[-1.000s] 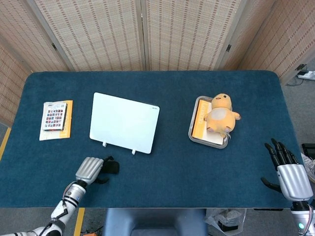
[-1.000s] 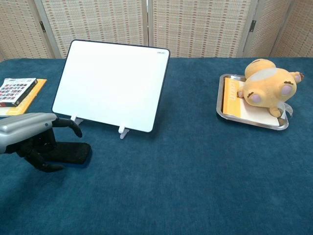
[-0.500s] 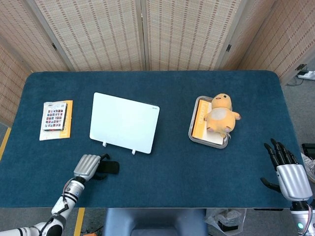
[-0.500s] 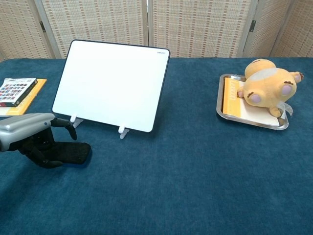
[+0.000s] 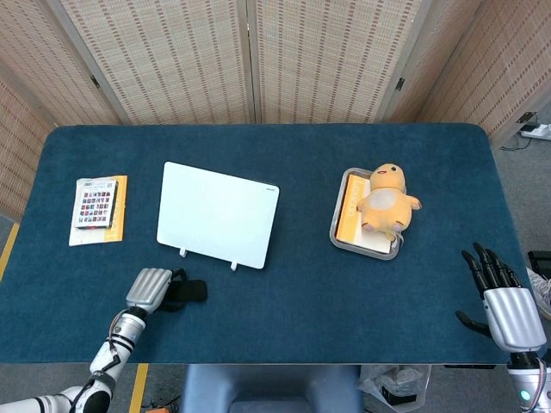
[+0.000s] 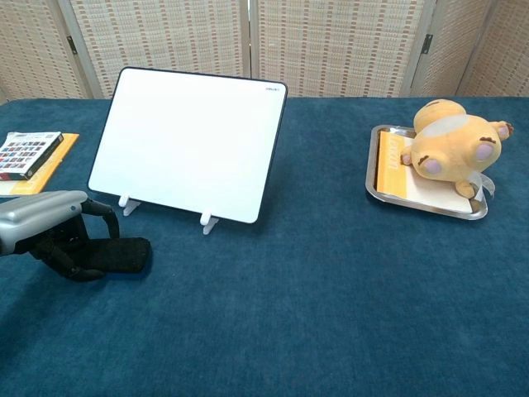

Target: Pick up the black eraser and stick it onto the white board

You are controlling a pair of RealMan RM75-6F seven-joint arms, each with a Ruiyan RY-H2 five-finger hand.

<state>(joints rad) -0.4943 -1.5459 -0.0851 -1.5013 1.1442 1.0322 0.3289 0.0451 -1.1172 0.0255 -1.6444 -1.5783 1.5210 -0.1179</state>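
Fingers (image 6: 91, 207) of our left hand (image 6: 45, 227) curled over the black eraser (image 6: 120, 255), which lay on the blue worktop (image 6: 331, 314) just in front of the propped white board (image 6: 190, 145). Our right hand (image 5: 502, 303) rested well apart, fingers spread, holding nothing. We could not read the small dark logo (image 6: 271, 88) at the board's top corner.

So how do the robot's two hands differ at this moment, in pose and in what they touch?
The left hand lies low on the blue table, its dark fingers curled around the black eraser; the right hand touches nothing, fingers spread apart. The left sits just in front of the white board; the right is near the table's far right edge. Both have silver backs and black fingers.
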